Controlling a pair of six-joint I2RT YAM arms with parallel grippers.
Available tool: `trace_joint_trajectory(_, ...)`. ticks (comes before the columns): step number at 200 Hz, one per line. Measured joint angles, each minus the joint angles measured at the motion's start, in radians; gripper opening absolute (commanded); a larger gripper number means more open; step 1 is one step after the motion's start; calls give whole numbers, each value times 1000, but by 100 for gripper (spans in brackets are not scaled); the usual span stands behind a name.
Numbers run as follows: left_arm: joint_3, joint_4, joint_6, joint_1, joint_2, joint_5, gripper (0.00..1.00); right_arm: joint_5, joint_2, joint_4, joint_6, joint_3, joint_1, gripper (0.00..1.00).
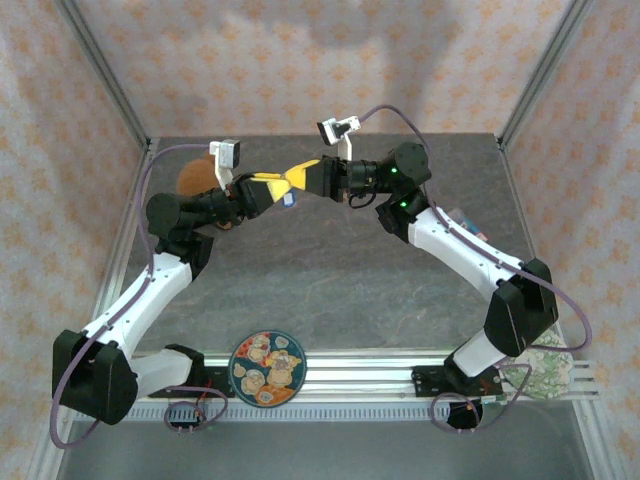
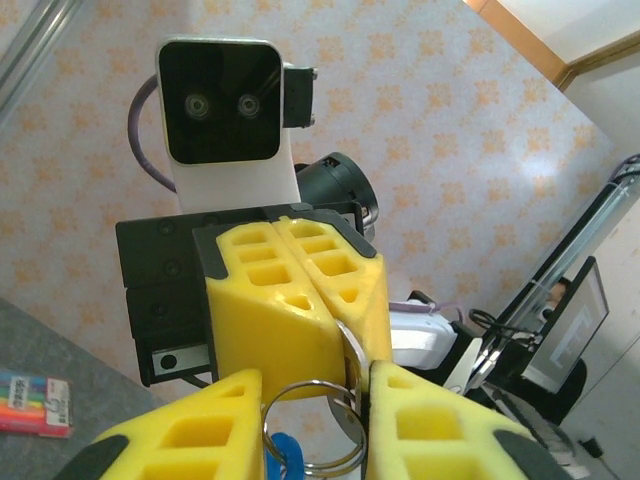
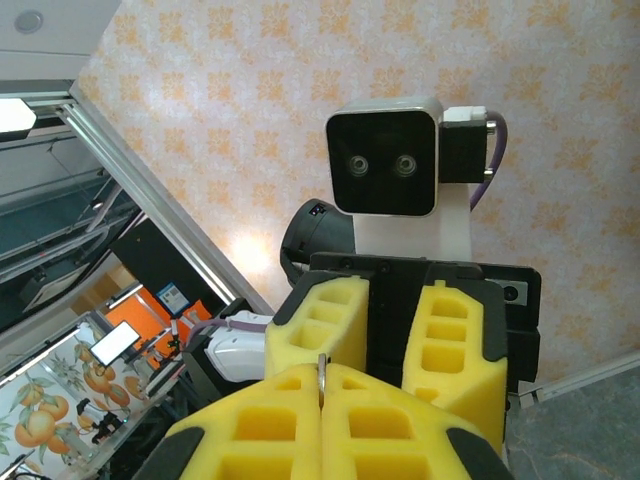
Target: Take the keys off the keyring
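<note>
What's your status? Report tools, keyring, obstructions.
Right tool shut on keyring, held mid-air. Left tool jaws around keyring, grip unclear. Blue tag hangs beneath. Nothing in the way.

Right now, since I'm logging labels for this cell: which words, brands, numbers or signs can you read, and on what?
No text is readable here.
Print on the colourful packet, on the table: too blurred.
Screen of the monitor outside the cell: too small.
The orange signs in the background: blurred.
The patterned plate: pictures, no lettering seen.
</note>
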Motion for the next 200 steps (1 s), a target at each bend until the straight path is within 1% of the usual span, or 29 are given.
trace_joint_trajectory(25,0,5,0,0,0,-2,6,1,0,3,0,0,0,0)
trace_joint_trajectory(54,0,8,-3,0,0,-5,0,7,0,6,0,-3,0,0)
trace_joint_trajectory(104,-3,27,-29,7,0,-14,0,45,-13,16,-16,-24,3,0)
trace_joint_trajectory(133,-8,7,-14,7,-11,-22,0,91,-49,-38,-87,-50,9,0)
trace_joint_trajectory(163,-8,-122,83,7,-73,-38,0,159,-112,-204,-234,-59,37,0)
trace_joint_trajectory(179,-8,-193,146,7,-113,-53,0,216,-150,-291,-319,-59,62,0)
trace_joint_trajectory(200,-8,-264,222,6,-155,-78,0,295,-193,-360,-399,-79,90,0)
